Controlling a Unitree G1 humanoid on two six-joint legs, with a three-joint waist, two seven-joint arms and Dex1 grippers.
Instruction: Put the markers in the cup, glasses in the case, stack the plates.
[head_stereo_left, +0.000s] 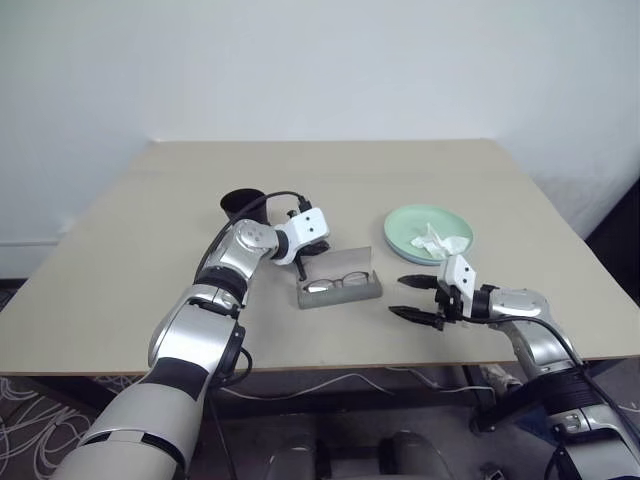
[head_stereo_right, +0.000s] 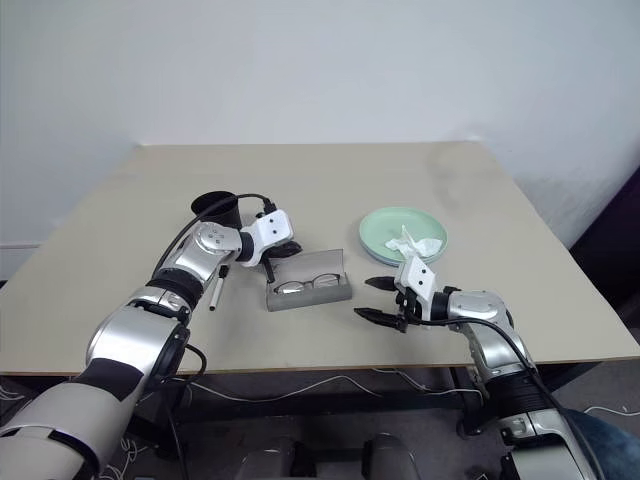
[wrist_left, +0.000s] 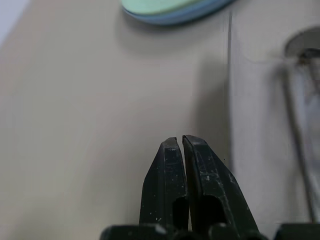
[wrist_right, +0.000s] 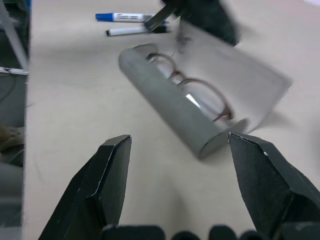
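Glasses (wrist_right: 192, 90) in the open case (head_stereo_right: 310, 291) — plates (head_stereo_right: 400, 232) stacked under a tissue (head_stereo_right: 420, 244).
I see my left gripper (wrist_left: 179, 142) pinched shut behind the lid; right gripper (head_stereo_left: 412, 298) spread wide, empty; my arm half-hides the cup (head_stereo_right: 215, 208) and markers (wrist_right: 131, 22).

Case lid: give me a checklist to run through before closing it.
1. Glasses inside the case: ok, they lie in the tray.
2. Lid up and free to swing: ok, it stands open behind the glasses.
3. Left gripper empty: ok, shut on nothing, close behind the lid.
4. Right gripper clear of the case: ok, open, hovering beside it.
5. Temples tucked below the rim: cannot tell.
6. Markers out of the lid's path: ok, both lie on the table beyond the case.
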